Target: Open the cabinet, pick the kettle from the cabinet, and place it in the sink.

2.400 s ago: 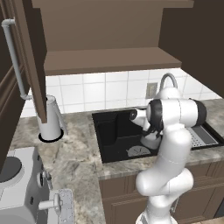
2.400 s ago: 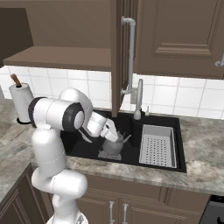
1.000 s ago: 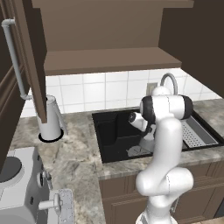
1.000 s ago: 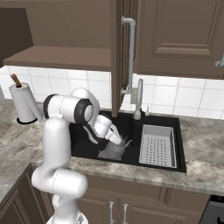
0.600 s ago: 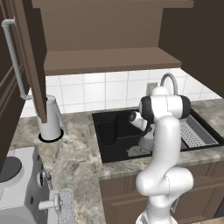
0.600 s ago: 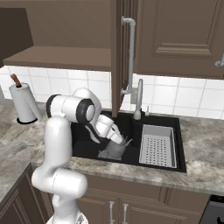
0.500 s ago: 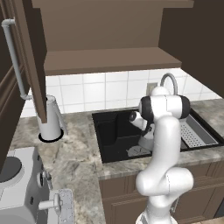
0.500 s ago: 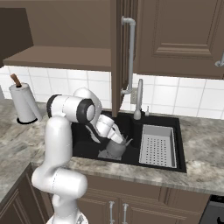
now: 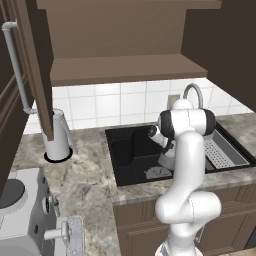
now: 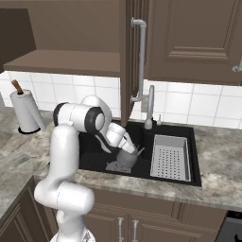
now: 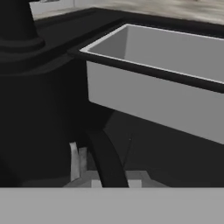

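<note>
Simulated kitchen, seen from three cameras.

One black sink set into a grey marbled counter, at centre of both base views. Inside it, one dark grey kettle standing on the basin floor, just right of centre in the right base view; in the left base view mostly hidden behind the arm, at about. One grey perforated tray seated in the right part of the basin, nothing in it. One curved tap behind the basin.

One wall cabinet across the top of the frames, two doors with long silver bar handles, one door swung open at upper left of the left base view. Lighter brown shelf inside, bare.

One white paper-towel roll at left of the right base view, upright on the counter.

One white arm rising from the lower edge, elbow bent high, forearm angled down into the basin. Gripper low inside the sink, right at the kettle's top; in the hand view a dark arched handle curving up between the finger tips. Jaws drawn together, clamped on that handle. Grey wall of the tray across the right of the hand view, black basin wall to its left.
</note>
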